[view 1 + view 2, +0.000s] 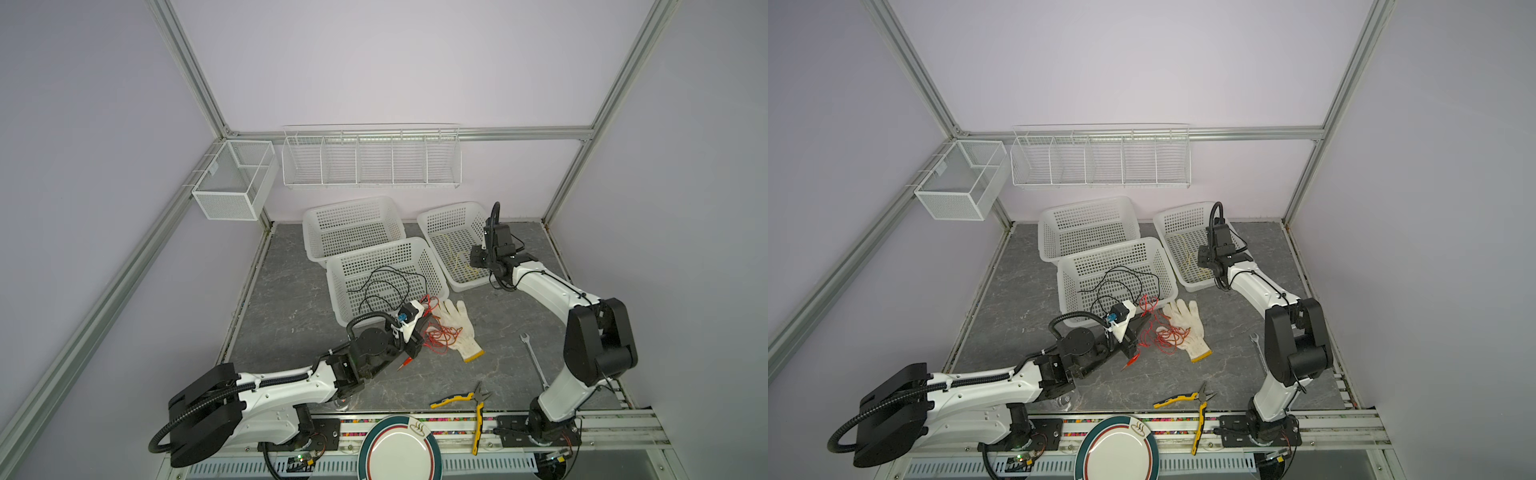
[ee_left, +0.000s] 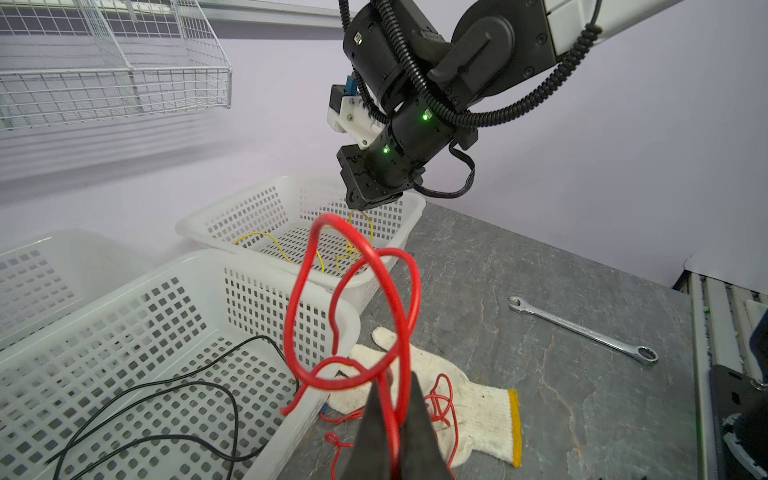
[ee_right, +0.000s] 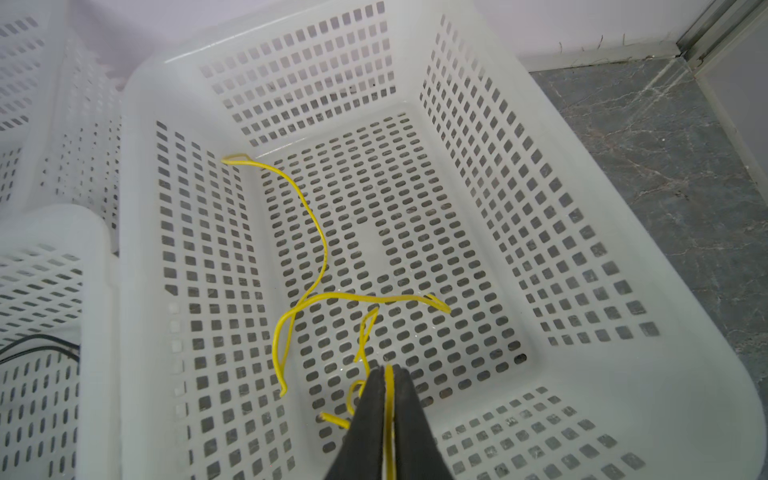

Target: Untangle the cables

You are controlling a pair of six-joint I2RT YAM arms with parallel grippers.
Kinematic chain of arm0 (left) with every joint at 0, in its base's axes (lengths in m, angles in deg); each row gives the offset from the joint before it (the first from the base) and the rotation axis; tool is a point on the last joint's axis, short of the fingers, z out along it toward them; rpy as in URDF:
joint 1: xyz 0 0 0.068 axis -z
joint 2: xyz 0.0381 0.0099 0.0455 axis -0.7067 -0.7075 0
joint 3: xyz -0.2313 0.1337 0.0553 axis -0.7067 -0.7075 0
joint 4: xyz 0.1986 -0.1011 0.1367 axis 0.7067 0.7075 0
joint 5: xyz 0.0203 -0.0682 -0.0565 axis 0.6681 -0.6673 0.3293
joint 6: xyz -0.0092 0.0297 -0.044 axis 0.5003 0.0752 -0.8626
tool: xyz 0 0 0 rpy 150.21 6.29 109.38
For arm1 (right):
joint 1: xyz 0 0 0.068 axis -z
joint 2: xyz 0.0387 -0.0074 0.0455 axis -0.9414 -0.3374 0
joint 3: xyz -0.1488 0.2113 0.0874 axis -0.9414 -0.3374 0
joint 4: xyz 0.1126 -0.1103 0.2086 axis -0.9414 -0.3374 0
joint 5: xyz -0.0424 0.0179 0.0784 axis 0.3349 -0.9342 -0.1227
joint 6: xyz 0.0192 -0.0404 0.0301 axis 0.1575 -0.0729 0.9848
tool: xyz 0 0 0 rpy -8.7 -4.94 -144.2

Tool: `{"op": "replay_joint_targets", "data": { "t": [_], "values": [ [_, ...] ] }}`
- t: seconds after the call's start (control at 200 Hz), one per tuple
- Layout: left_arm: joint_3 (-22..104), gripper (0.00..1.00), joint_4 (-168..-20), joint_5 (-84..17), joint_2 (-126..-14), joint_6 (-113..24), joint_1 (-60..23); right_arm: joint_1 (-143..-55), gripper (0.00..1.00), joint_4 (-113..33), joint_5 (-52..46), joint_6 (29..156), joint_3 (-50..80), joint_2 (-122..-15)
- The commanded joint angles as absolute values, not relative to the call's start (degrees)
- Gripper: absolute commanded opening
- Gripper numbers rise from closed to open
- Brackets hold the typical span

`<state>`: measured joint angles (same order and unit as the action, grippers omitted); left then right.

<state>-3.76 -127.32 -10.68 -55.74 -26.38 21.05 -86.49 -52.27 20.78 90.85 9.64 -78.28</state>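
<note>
Entry. Both arms are loaded.

The left gripper point(image 2: 395, 382), lower centre in both top views, has its jaws pressed together on a strand of the red cable point(image 2: 330, 216). I read this as lifting one loop clear so the rest can fall loose. The bulk of the red lies heaped across the white glove point(image 1: 459, 326), just right of the front basket point(image 1: 376, 250). From the top views I cannot tell whether that heap is knotted or only piled.

The right gripper point(image 3: 388, 372), right of centre in both top views, hangs inside the right basket point(image 3: 623, 249). Its jaws are pinched on the yellow cable point(image 3: 323, 241), and the remainder trails over the basket floor. My judgement is that yellow is being sorted into its own bin, apart from the others. The black cable point(image 2: 235, 415) lies looped in the front basket.

So each colour seems to get a separate place, and red is the one left to free.

Surface: a grey marbled slab point(image 1: 291, 316), flat and matte. A wrench point(image 1: 534, 359) lies at right, with yellow-handled pliers point(image 1: 478, 399) at the lower edge and a plate point(image 1: 399, 451) on the rail below.

Room: lilac walls and an aluminium frame. A wire shelf point(image 1: 372, 160) is on the back wall, a mesh box point(image 1: 232, 178) is at upper left, and a third basket point(image 1: 353, 224) stands behind the front one.
</note>
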Motion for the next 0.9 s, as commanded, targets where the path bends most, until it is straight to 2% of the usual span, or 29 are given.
{"op": "replay_joint_targets", "data": {
  "t": [0.0, 0.23, 0.355, 0.505, 0.635, 0.895],
  "values": [
    [-1.82, 0.0, -125.83, -11.84, -54.44, -26.61, 20.86, -86.35, 0.15, -51.95, 20.18, 90.29, 8.7, -76.85],
    [-1.97, 0.0, -126.37, -13.44, -54.31, -27.45, 20.0, -86.31, 0.33, -51.8, 17.27, 87.89, 4.97, -70.43],
    [-2.14, 0.0, -127.43, -14.49, -54.86, -28.14, 19.22, -86.79, 0.39, -50.36, 11.86, 87.66, 0.91, -64.32],
    [-2.37, 0.0, -128.67, -16.54, -55.05, -29.74, 17.32, -88.78, 0.53, -47.92, 3.26, 86.81, -5.83, -56.66],
    [-2.3, 0.0, -129.88, -16.56, -55.45, -31.39, 15.91, -92.79, 0.61, -46.7, -3.8, 85.12, -12.19, -51.75],
    [0.69, 0.0, -128.5, -11.52, -56.76, -33.4, 15.85, -101.67, 0.64, -45.33, -10.2, 84.63, -20.38, -45.31]
  ]
}}
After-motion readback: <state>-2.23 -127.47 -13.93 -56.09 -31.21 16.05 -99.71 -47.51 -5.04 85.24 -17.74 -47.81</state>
